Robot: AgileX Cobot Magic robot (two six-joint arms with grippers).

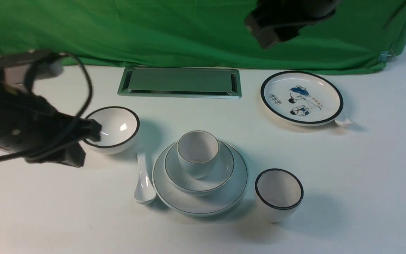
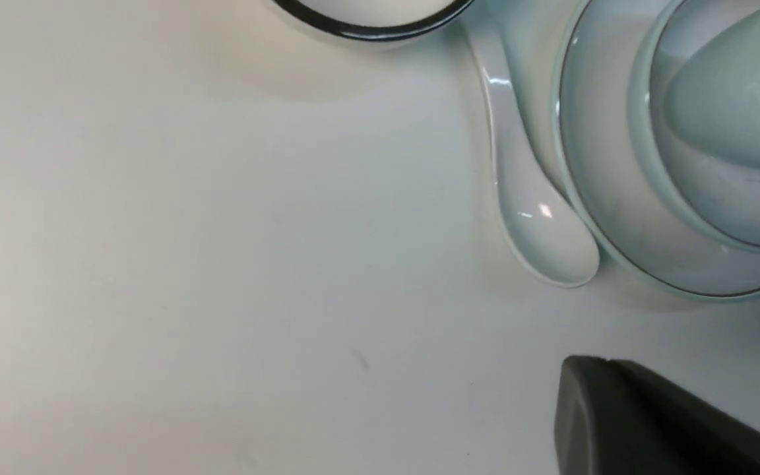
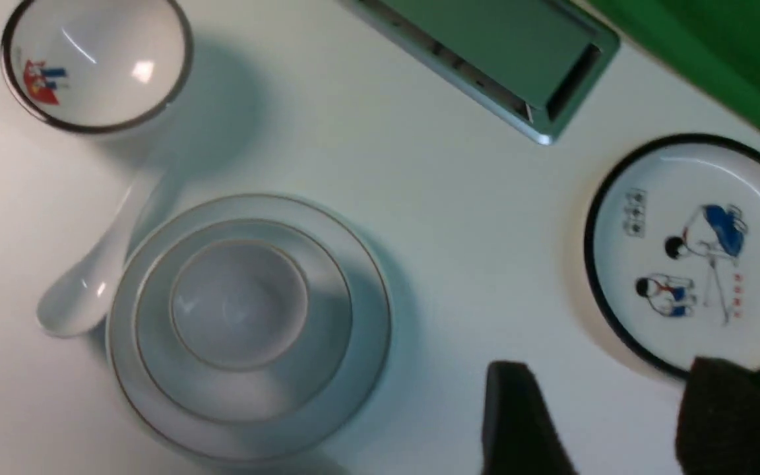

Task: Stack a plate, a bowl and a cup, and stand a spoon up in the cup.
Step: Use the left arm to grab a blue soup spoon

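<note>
The plain plate point(image 1: 203, 206) sits mid-table with the shallow bowl point(image 1: 203, 181) on it and the pale-rimmed cup point(image 1: 197, 153) upright in the bowl. The white spoon point(image 1: 143, 180) lies flat on the table, touching the plate's left edge, handle pointing away from me. My left gripper point(image 1: 95, 130) hovers left of the spoon. In the left wrist view its fingertips point(image 2: 607, 363) look pressed together and empty, near the spoon's scoop point(image 2: 538, 224). My right gripper point(image 1: 270, 38) is raised high at the back. In the right wrist view point(image 3: 607, 376) it is open and empty.
A deep black-rimmed bowl point(image 1: 113, 128) stands just behind the left gripper. A black-rimmed cup point(image 1: 278, 194) stands right of the stack. A cartoon plate point(image 1: 301, 98) lies back right with another spoon's end point(image 1: 343, 121) showing at its front right edge. A metal hatch point(image 1: 180, 83) lies before the green cloth.
</note>
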